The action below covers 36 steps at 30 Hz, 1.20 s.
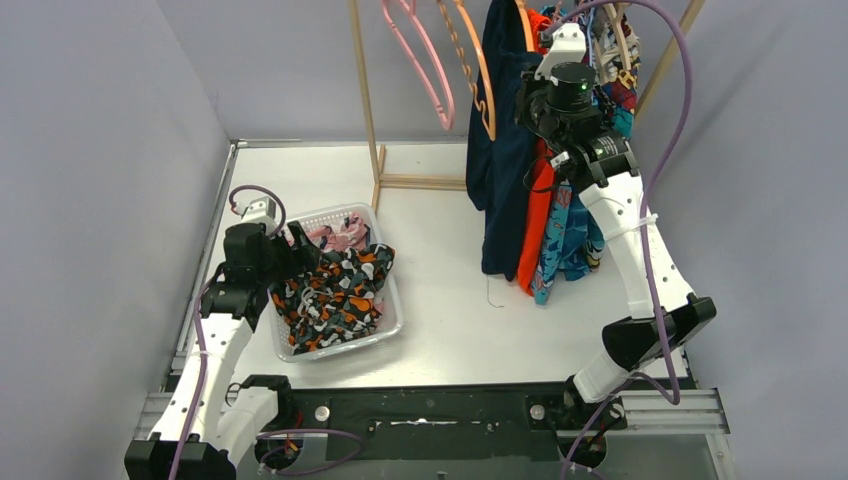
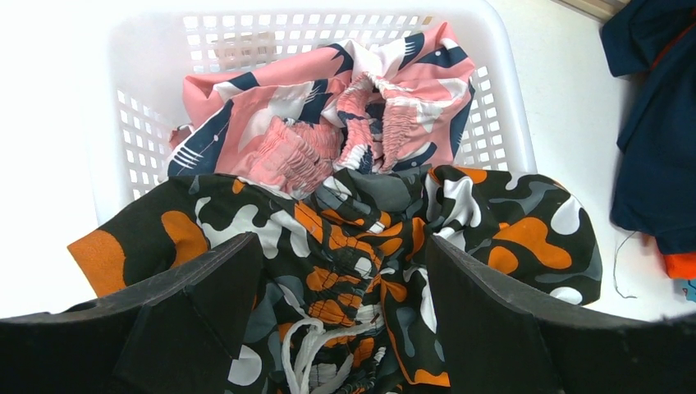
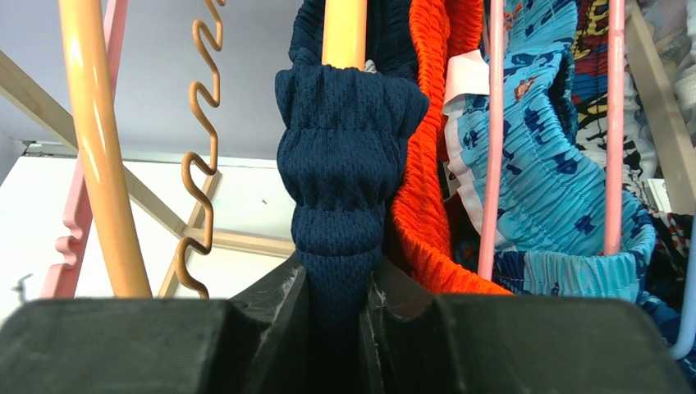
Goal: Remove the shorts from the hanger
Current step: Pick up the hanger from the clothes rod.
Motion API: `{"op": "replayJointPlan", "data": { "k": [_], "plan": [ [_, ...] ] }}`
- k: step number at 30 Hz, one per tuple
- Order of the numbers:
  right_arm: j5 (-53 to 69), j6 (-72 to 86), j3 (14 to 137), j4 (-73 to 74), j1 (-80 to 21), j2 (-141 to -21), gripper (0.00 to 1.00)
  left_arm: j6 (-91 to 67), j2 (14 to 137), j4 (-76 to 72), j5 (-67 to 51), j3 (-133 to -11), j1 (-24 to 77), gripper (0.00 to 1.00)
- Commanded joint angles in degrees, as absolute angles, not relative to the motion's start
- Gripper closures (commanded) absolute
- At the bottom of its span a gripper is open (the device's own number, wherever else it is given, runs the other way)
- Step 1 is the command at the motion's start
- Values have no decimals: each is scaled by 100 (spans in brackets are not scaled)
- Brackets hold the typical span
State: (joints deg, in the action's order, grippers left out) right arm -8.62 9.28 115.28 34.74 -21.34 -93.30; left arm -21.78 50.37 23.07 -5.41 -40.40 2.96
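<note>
Two pairs, pink shorts [image 2: 271, 107] and black shorts [image 2: 492, 230], are piled in the basket [image 2: 505, 123] under the wide-spread left gripper [image 2: 341, 263]; navy shorts [image 3: 345, 164] are pinched by the right gripper [image 3: 336, 295].

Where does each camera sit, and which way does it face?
Top external: above, behind the bases, looking down on white basket and rack; left arm, right arm show.
Left wrist: over the basket, facing down onto black shorts; left claw open.
Right wrist: facing the hangers; right claw shut on navy shorts.
Shared: first two show the basket.
</note>
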Motion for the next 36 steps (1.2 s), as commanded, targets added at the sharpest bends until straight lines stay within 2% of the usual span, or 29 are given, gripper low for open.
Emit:
{"op": "replayJointPlan", "data": {
  "k": [1,9,26,36],
  "plan": [
    [-998,572,11157,1950,-2094,-8852,100,-2092,4902,1934,-659,-4053,316,27],
    [-943,398,11073,1362,-2141,-8692,100,-2098,4856,1922,-624,-4056,316,27],
    [-1045,469,12057,2170,-2291,-8809,100,-2109,4871,1895,-638,-4026,316,27],
    [-951,938,11875,2810,-2347,-8545,100,-2101,4838,1855,-739,-4035,316,27]
  ]
}}
